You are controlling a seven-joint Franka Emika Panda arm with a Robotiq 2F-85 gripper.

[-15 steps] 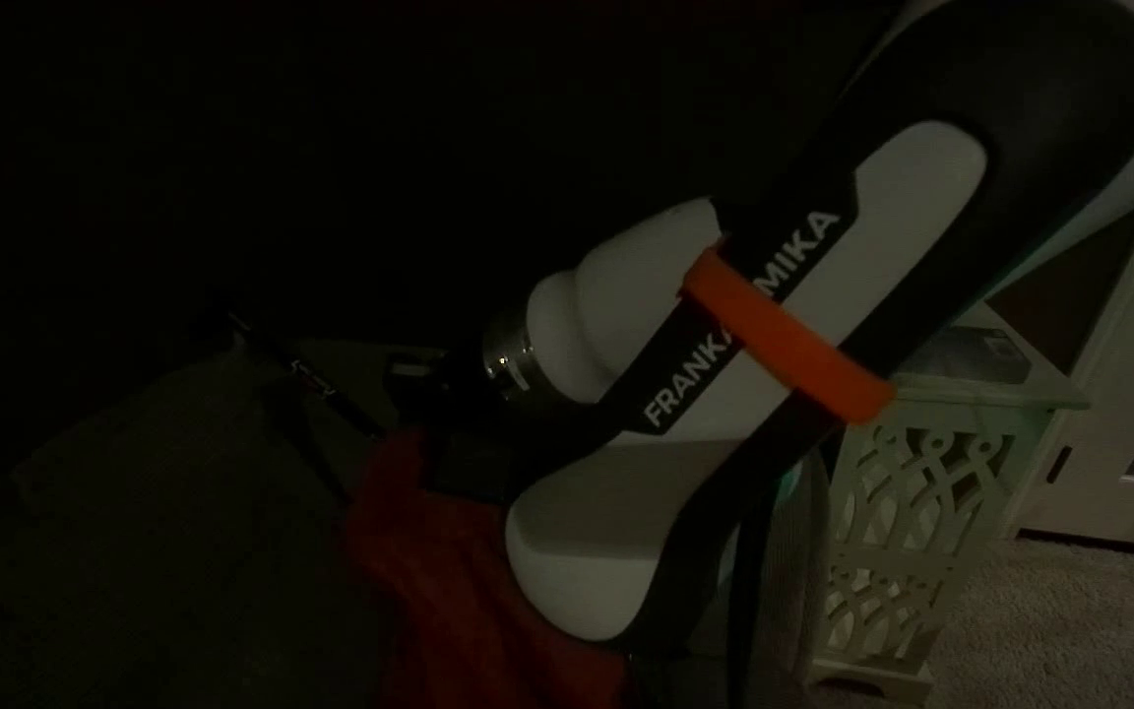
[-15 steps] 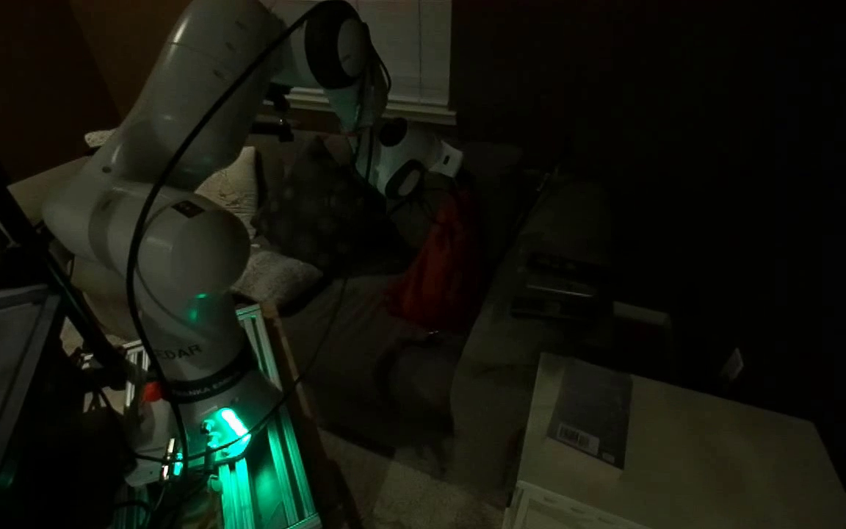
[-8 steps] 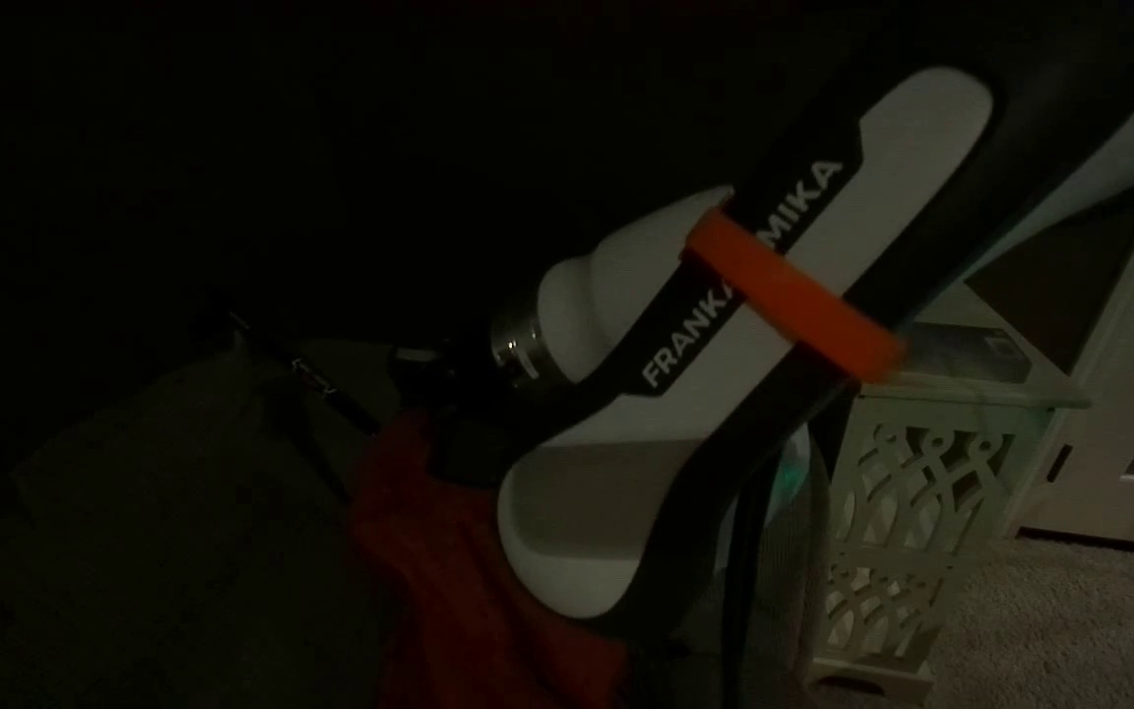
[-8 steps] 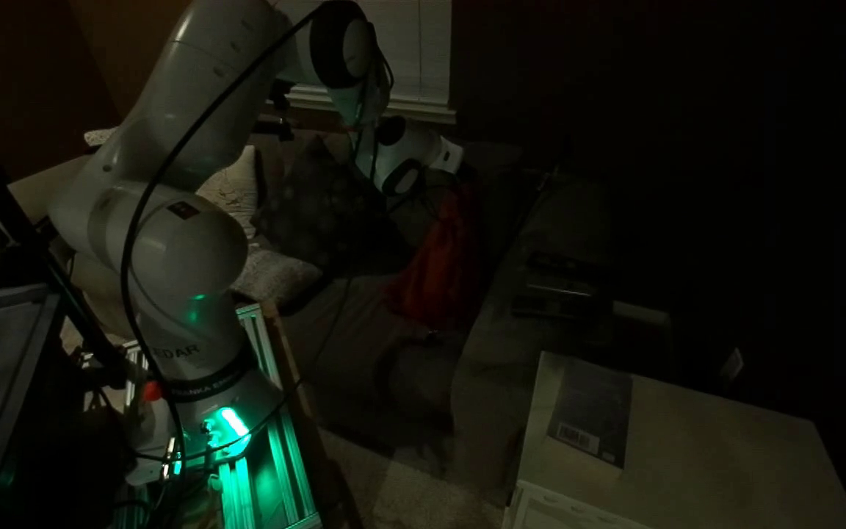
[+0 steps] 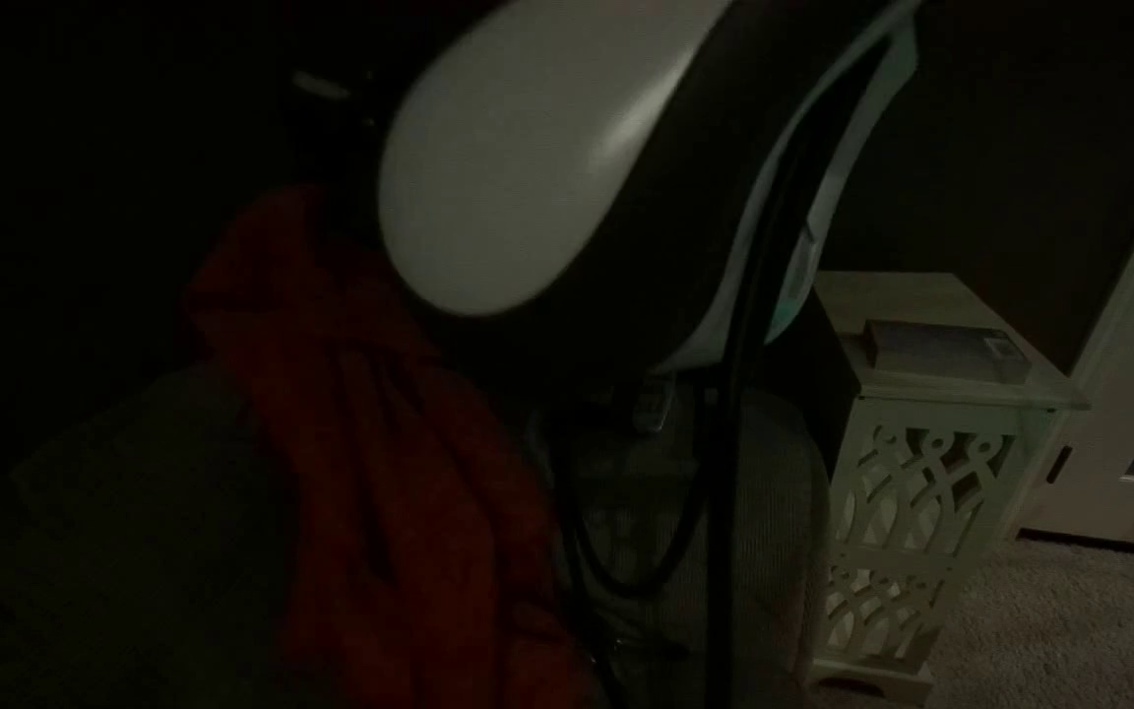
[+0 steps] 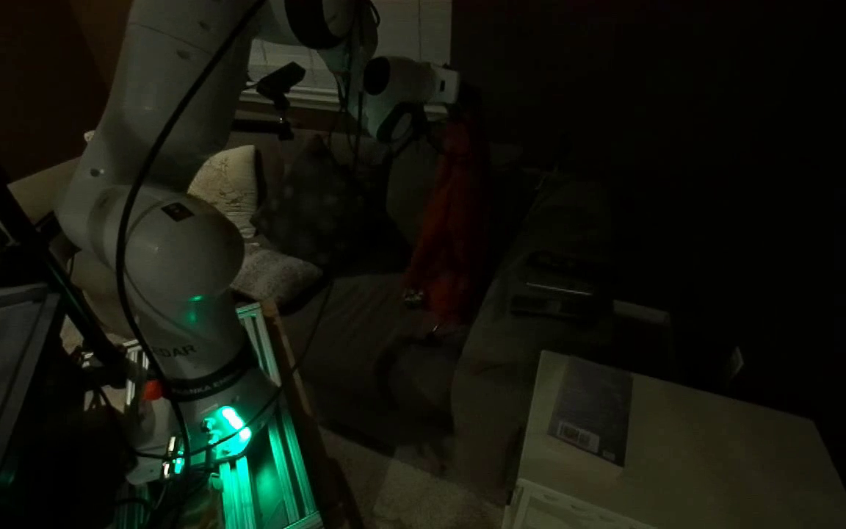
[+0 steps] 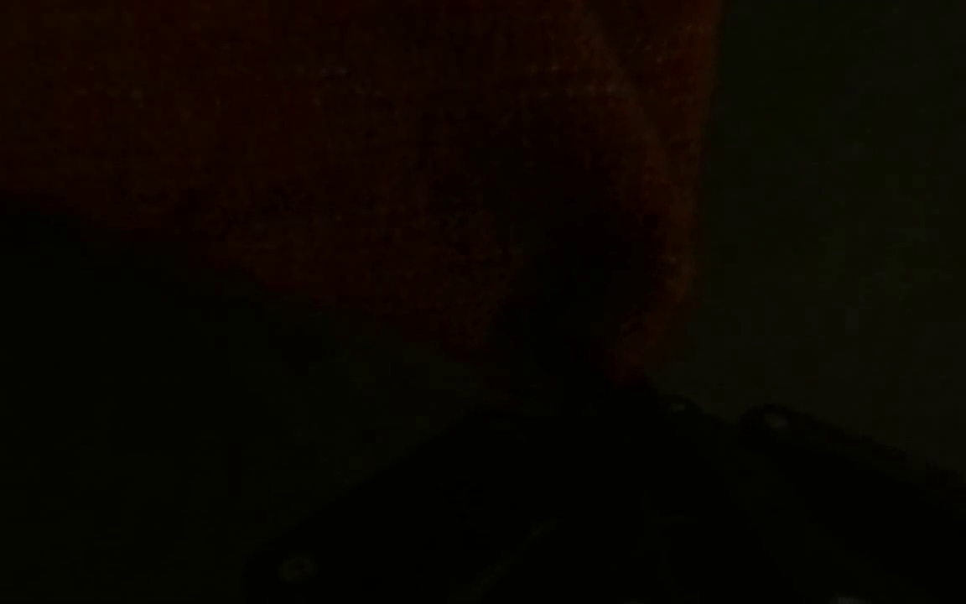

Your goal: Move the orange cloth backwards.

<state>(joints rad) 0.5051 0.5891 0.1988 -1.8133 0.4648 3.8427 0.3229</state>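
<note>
Orange cloth (image 5: pixel 439 492), creased, hangs left of centre in an exterior view; tool (image 7: pixel 584 377) pinches its upper end.

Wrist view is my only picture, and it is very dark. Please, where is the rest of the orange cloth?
Observer: In an exterior view, the orange cloth hangs down in long folds.
Operator: Thank you. Which other soft things do you see?
Observer: In an exterior view, pillows rest on the couch, left of the cloth.
Operator: And to the right of the cloth?
Observer: In both exterior views, a pale cabinet stands there, apart from the cloth.
</note>
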